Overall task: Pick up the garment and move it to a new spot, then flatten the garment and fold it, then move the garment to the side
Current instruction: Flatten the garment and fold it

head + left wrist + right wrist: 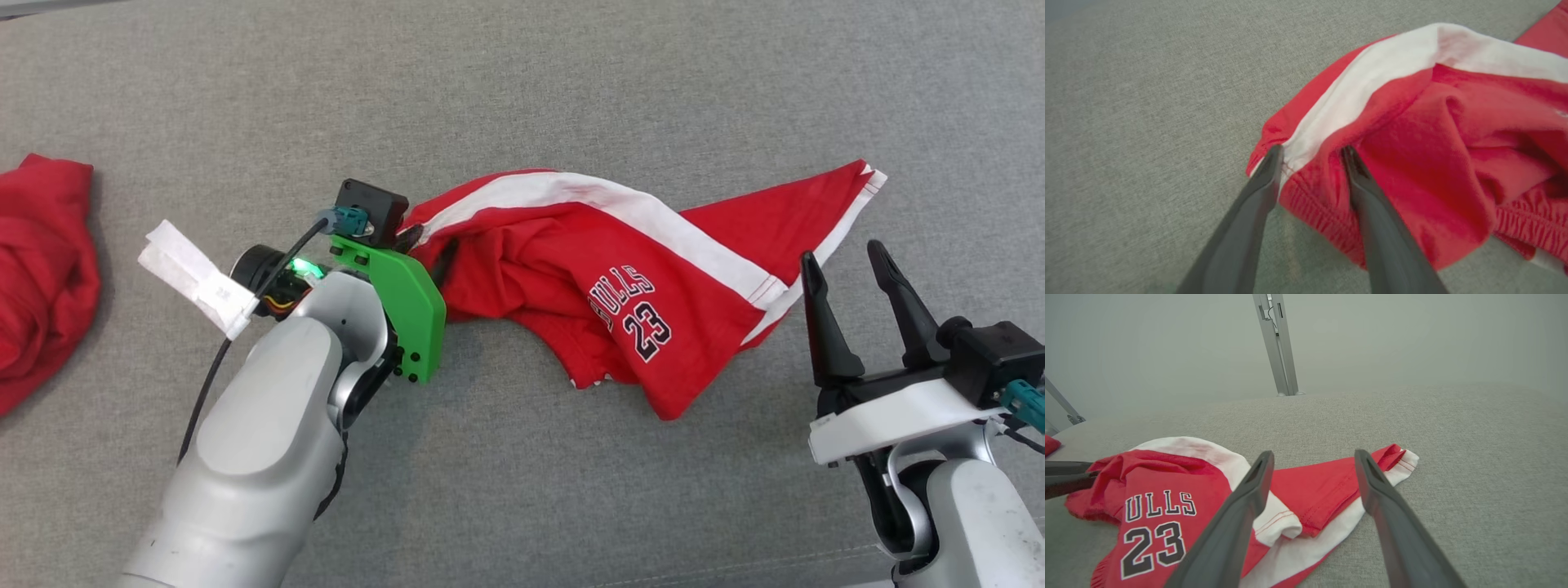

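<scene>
Garment (620, 269), red with a white stripe, lies crumpled at the middle of the grey worktop (522, 490). Right hand (842, 251): nearest, released, empty, just short of the right hem. Left hand (1312, 150): fingers spread astride the elastic waistband (1314, 216) at the left end, not clamped

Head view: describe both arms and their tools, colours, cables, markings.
The left arm has a smooth silver-grey shell, a green plate at the wrist, a black block with a teal plug, a black cable, a green lamp and a white tape tag. The right arm is silver too, with a white bracket. The left tool and right tool each have two long dark tapering fingers.
</scene>
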`<state>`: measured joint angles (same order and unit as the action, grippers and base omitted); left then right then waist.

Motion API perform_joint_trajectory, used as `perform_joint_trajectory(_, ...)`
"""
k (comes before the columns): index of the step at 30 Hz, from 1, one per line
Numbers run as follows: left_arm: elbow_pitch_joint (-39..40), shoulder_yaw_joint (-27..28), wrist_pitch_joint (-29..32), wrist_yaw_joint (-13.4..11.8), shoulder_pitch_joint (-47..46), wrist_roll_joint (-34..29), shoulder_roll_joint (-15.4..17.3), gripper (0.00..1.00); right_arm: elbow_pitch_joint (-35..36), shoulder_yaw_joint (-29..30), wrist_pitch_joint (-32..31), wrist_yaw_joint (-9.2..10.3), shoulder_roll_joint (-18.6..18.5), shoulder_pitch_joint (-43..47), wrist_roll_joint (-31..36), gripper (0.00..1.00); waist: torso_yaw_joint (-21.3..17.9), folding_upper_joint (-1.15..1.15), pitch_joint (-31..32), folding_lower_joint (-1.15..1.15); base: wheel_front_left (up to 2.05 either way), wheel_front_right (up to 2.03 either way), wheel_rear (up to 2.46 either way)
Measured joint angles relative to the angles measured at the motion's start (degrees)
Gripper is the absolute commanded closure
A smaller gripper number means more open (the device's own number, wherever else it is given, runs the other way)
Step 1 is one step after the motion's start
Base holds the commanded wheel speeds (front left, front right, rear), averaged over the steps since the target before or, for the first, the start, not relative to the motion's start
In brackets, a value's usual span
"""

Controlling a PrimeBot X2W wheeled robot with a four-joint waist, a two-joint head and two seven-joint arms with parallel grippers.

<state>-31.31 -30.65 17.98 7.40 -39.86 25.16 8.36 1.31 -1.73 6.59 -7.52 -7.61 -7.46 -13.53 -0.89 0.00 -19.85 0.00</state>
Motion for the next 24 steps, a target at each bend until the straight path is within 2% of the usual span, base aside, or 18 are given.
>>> perform_joint_trajectory(7, -2.3, -1.3, -5.4, 0.0, -2.0, -0.8, 0.5, 1.0, -1.1, 0.2, 0.3, 0.0, -1.0, -0.6, -0.4, 0.0, -0.2, 0.0, -0.1, 0.0, 0.0, 0.0, 0.0)
perform_joint_trajectory(12, -1.1, -2.5, -9.0, -0.9, -1.9, -2.8, 0.8, 1.0, -3.4, -2.3, -3.5, 0.0, -2.3, -0.9, -1.6, 0.0, 0.3, 0.0, -0.2, 0.0, 0.0, 0.0, 0.0)
perform_joint_trajectory(21, 3.2, -3.8, -11.6, -2.4, 0.0, -4.0, 0.9, 1.0, -8.8, -6.1, -7.5, 0.0, -4.5, -3.4, -4.4, 0.0, 1.9, 0.0, -1.0, 0.0, 0.0, 0.0, 0.0)
perform_joint_trajectory(22, 3.5, -3.9, -11.6, -2.6, 0.1, -4.1, 1.0, 1.0, -9.3, -6.8, -7.8, 0.0, -4.7, -3.9, -4.6, 0.39, 2.0, 0.0, -1.1, 0.0, 0.0, 0.0, 0.0)
perform_joint_trajectory(24, 4.3, -4.0, -12.3, -3.0, 0.5, -4.2, 1.1, 1.0, -10.0, -7.6, -8.6, 0.0, -4.9, -4.4, -5.3, 1.0, 2.3, 0.0, -1.1, 0.0, 0.0, 0.0, 0.0)
